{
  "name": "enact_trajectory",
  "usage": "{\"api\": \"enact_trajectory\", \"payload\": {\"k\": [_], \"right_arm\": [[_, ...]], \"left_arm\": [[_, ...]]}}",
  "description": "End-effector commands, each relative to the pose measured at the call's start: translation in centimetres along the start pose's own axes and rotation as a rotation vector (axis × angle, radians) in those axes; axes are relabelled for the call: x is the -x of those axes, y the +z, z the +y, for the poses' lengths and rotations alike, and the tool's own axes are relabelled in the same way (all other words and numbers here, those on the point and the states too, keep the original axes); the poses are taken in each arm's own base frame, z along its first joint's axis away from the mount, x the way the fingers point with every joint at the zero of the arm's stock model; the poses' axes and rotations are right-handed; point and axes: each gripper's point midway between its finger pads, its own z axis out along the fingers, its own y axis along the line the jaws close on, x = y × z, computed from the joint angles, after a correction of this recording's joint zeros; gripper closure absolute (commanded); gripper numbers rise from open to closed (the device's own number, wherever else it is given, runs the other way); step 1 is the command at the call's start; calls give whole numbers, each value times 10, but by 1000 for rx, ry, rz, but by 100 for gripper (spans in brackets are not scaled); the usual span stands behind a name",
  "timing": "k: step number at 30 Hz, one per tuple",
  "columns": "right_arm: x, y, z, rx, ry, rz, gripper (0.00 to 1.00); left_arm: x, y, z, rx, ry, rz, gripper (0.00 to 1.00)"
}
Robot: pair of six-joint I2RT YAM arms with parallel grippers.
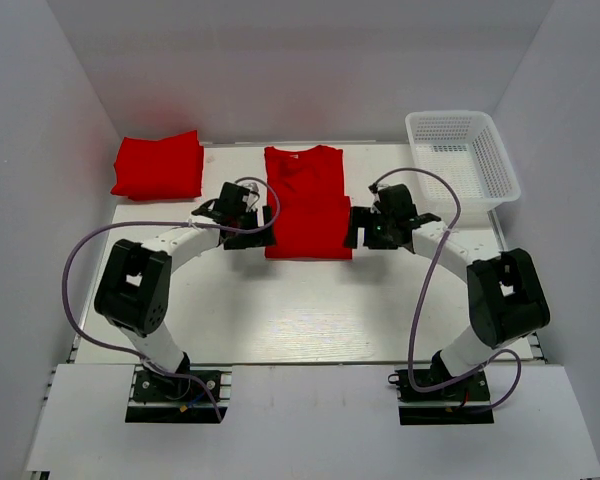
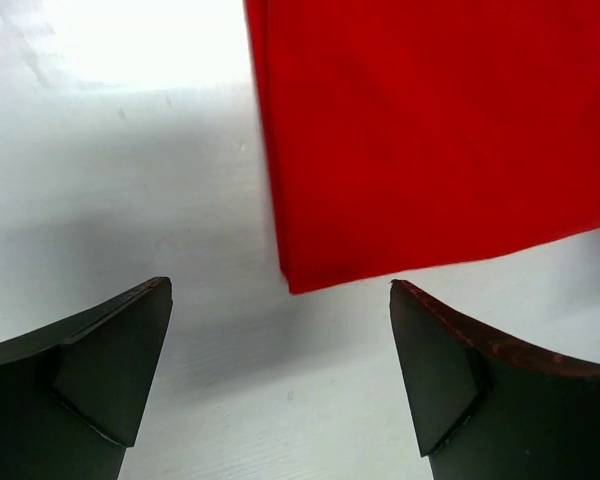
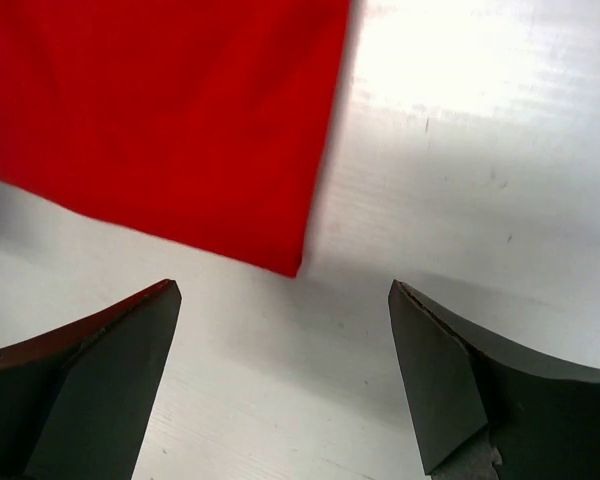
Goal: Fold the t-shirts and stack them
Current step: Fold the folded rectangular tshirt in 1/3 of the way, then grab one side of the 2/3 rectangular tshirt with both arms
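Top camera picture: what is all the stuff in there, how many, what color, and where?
middle t-shirt: 1, red, table's far middle, partly folded
folded t-shirt pile: 1, red, far left corner
basket: 1, white, far right corner
table: 1, white, under everything
cables: 2, purple, along the arms
arms: 2, black and white, bases at near edge
left end effector: 1, black, open, beside shirt's near left corner
right end effector: 1, black, open, beside shirt's near right corner

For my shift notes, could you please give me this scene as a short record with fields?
centre t-shirt: partly folded, collar towards far edge
folded t-shirt pile: far left corner
basket: white mesh, far right
left fingers: open, beside centre t-shirt's near left corner
right fingers: open, beside its near right corner
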Motion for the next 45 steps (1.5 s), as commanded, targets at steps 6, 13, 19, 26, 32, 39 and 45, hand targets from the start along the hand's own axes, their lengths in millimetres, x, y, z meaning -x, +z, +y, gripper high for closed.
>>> {"api": "enact_trajectory", "payload": {"k": [6, 13, 19, 26, 32, 39, 45], "right_arm": [[-16, 19, 13, 120, -24, 46, 10], [-31, 41, 7, 121, 10, 102, 16], [-43, 51, 10, 156, 36, 147, 44], [-53, 40, 13, 173, 66, 136, 74], [-63, 25, 12, 170, 77, 122, 100], [-92, -35, 20, 206, 60, 76, 100], [-116, -99, 36, 292, 10, 14, 100]], "left_arm": [[-23, 19, -10, -75, 48, 34, 0], [-45, 37, -16, -114, 58, 92, 20], [-68, 43, -19, -133, 65, 150, 55], [-78, 30, -22, -151, 39, 143, 65], [-90, 20, -28, -190, 17, 143, 100], [-118, -45, -43, -287, 34, 123, 100], [-123, -118, -66, -424, 64, 41, 100]]}}
